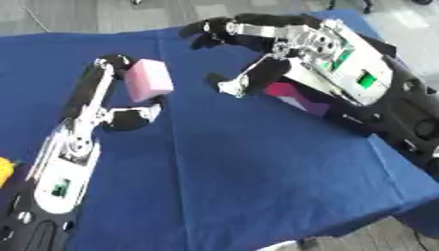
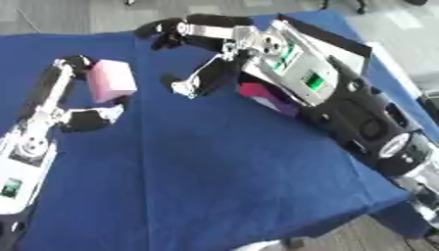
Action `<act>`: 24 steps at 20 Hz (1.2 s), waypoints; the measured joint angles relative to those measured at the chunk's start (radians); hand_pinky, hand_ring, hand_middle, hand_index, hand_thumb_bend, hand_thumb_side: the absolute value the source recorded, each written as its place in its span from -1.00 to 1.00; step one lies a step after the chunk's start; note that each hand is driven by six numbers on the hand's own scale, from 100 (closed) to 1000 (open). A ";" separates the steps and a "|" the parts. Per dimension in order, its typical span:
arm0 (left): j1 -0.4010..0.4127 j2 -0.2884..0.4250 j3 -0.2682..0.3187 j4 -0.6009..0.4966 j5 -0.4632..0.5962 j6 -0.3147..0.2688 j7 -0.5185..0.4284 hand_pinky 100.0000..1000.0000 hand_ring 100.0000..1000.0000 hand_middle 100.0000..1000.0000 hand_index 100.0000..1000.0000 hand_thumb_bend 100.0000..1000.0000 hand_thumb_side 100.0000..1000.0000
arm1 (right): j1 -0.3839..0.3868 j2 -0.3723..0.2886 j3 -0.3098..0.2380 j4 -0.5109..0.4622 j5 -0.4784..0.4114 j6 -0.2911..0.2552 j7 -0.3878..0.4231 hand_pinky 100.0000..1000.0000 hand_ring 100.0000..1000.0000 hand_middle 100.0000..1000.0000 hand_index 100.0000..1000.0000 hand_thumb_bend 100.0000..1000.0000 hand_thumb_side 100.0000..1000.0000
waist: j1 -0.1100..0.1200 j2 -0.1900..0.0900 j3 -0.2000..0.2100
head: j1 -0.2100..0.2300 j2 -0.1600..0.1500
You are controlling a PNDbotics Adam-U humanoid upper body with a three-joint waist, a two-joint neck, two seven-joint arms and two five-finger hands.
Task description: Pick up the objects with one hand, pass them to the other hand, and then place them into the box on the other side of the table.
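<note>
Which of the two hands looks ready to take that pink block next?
The right hand, probably. The left hand already pinches the pink block, while the right hangs open just beside it, fingers spread toward it, holding nothing.

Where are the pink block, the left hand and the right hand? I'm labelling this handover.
pink block (image 1: 149, 80): left eye view, its front face.
left hand (image 1: 120, 117): left eye view, its thumb below the block.
right hand (image 1: 296, 54): left eye view, its palm.
</note>
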 measured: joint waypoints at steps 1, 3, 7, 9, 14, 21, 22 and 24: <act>-0.002 -0.002 0.000 0.003 -0.003 0.000 0.001 0.41 0.47 0.06 0.01 -0.96 -1.00 | -0.001 0.002 0.002 0.000 -0.003 0.001 0.003 0.98 0.88 1.00 1.00 -1.00 -1.00 | 0.000 0.000 0.000 | 0.000 0.000; -0.004 -0.002 0.000 0.009 -0.011 0.000 0.002 0.41 0.47 0.06 0.01 -0.92 -1.00 | -0.005 0.006 0.005 -0.001 -0.010 0.002 0.009 0.98 0.89 1.00 1.00 -1.00 -1.00 | 0.000 0.001 0.000 | -0.002 0.000; -0.006 -0.011 0.000 0.022 -0.029 -0.003 0.007 0.41 0.47 0.06 0.01 -0.88 -1.00 | -0.007 0.007 0.009 -0.014 -0.017 0.003 0.021 0.99 0.90 1.00 1.00 -1.00 -1.00 | 0.000 0.001 0.001 | -0.004 0.000; -0.008 -0.014 0.000 0.026 -0.038 -0.006 0.009 0.40 0.46 0.06 0.01 -0.86 -1.00 | -0.007 0.010 0.011 -0.021 -0.017 0.002 0.025 0.99 0.90 1.00 1.00 -1.00 -0.98 | 0.000 0.001 0.002 | -0.005 0.000; -0.014 -0.020 -0.003 0.027 -0.044 -0.010 0.008 0.39 0.46 0.03 0.01 -0.86 -1.00 | -0.007 0.014 0.015 -0.026 -0.007 -0.010 0.034 0.99 0.91 1.00 1.00 -1.00 -0.86 | -0.001 0.001 0.005 | -0.008 0.000; -0.018 -0.034 -0.009 0.027 -0.035 -0.014 0.013 0.38 0.45 0.01 0.01 -0.88 -1.00 | -0.008 0.022 0.020 -0.026 0.017 -0.021 0.043 0.99 0.91 1.00 1.00 -1.00 -0.82 | -0.006 0.001 0.007 | -0.016 0.000; -0.020 -0.037 -0.012 0.027 -0.032 -0.015 0.014 0.38 0.45 0.01 0.01 -0.88 -1.00 | -0.009 0.023 0.022 -0.026 0.021 -0.022 0.043 0.99 0.91 1.00 1.00 -1.00 -0.84 | -0.006 0.001 0.008 | -0.017 0.000; -0.021 -0.040 -0.016 0.027 -0.026 -0.018 0.014 0.38 0.45 0.00 0.02 -0.87 -1.00 | -0.013 0.023 0.024 -0.025 0.030 -0.023 0.042 0.98 0.91 1.00 1.00 -1.00 -0.83 | -0.006 0.001 0.009 | -0.018 0.000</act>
